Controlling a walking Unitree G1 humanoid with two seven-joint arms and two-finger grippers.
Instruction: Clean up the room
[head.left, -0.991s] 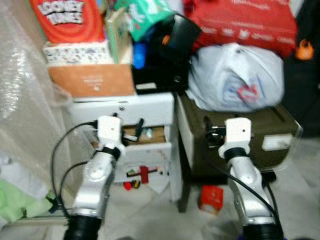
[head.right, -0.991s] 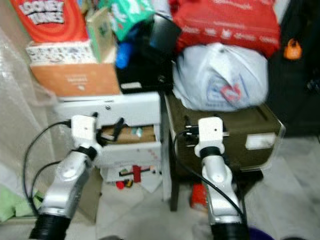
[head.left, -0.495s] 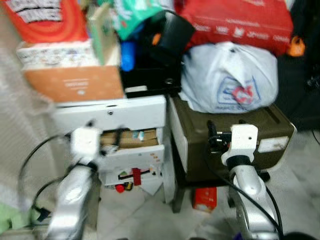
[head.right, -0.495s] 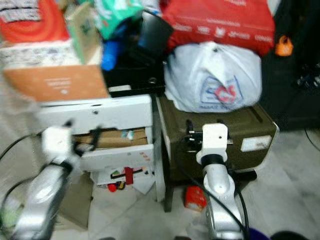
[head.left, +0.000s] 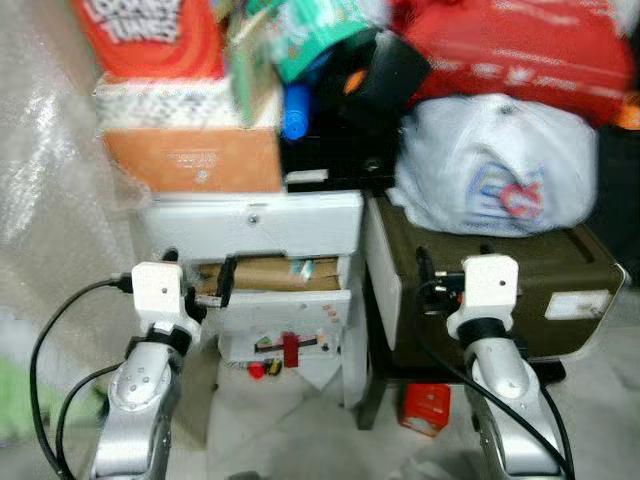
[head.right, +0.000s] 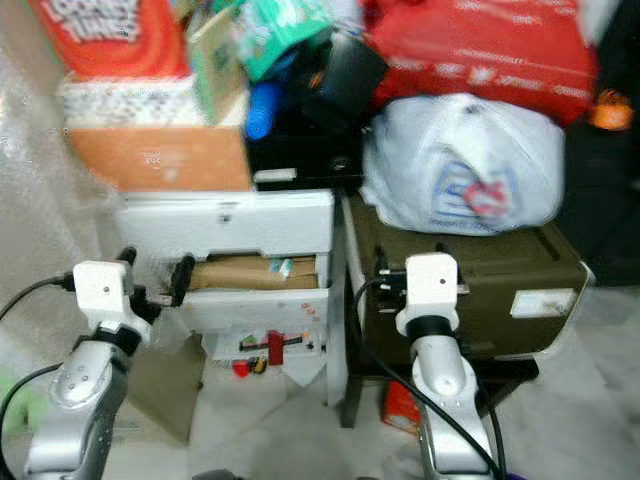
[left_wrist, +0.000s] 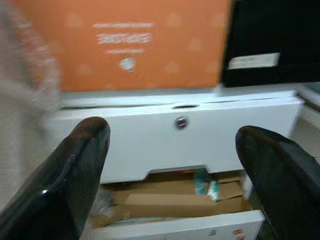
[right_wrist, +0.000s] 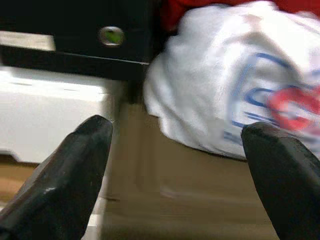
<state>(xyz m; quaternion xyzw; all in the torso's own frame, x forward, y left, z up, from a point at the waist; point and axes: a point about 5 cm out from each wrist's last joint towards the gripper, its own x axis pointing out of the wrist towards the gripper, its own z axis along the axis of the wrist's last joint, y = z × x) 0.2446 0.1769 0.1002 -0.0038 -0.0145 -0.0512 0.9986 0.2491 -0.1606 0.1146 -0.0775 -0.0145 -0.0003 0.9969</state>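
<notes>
Left gripper (left_wrist: 172, 175), jaws released, is facing the white drawer unit (head.left: 255, 225). Right gripper (right_wrist: 175, 175), jaws released, is facing the white bag (head.right: 465, 165). Head view is showing the red box (head.left: 425, 408) lying on the floor.

Silver arms (head.left: 140, 400), white wrist blocks (head.left: 487, 283), black cables (head.left: 60, 320)

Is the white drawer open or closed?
Open. The white drawer sticks out from the white cabinet, and brown cardboard shows inside through the gap.

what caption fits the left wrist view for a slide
Open left tool facing a white cabinet under an orange box.
</notes>
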